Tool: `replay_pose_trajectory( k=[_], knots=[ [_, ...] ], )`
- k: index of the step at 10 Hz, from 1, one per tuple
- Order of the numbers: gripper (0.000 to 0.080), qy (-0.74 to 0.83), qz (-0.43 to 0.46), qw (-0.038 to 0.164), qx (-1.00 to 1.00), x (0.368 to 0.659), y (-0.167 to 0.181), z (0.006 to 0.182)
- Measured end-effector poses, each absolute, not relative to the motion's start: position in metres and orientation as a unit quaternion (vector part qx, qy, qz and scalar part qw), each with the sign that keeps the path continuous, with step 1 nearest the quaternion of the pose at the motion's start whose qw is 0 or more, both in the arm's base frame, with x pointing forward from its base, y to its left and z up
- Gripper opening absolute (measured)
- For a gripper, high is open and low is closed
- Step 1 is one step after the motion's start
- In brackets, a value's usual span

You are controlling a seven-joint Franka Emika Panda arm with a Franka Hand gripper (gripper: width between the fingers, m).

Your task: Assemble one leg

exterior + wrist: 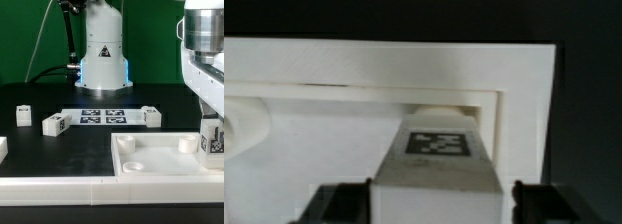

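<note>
Gripping 1 leg (pixel 439 150), the end effector (pixel 441 202) hangs above the black table (pixel 70 155) before a green backdrop (pixel 20 40).

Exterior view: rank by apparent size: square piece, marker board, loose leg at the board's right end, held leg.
1. Square piece
2. Marker board
3. Loose leg and held leg: they look alike. The held one is nearer the camera and partly hidden, so I am not ranking them.

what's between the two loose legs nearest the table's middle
The marker board lies flat between one leg and the other leg; only the exterior view shows it.
</note>
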State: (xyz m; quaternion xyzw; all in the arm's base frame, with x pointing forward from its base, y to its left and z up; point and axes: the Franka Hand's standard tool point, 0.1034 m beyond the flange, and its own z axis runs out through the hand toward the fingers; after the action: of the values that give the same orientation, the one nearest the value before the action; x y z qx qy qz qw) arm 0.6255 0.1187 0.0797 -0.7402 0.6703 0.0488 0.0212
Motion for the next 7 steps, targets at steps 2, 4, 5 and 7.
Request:
replay_pose_trajectory(
  k=[2, 4, 5, 7],
  knots=[
    [0.0535, 0.642, 0.05, 0.025, -0.765, 0.6258, 0.1173, 0.0794],
    [0.0644, 0.572, 0.049, 0.028, -0.818, 0.6249, 0.119, 0.0792],
    [0.0648, 0.521, 0.051, 0.028, -0.852, 0.6236, 0.1203, 0.0794],
    [0.0649, 0.405, 0.045, 0.032, -0.913, 0.6234, 0.1255, 0.0801]
  ],
)
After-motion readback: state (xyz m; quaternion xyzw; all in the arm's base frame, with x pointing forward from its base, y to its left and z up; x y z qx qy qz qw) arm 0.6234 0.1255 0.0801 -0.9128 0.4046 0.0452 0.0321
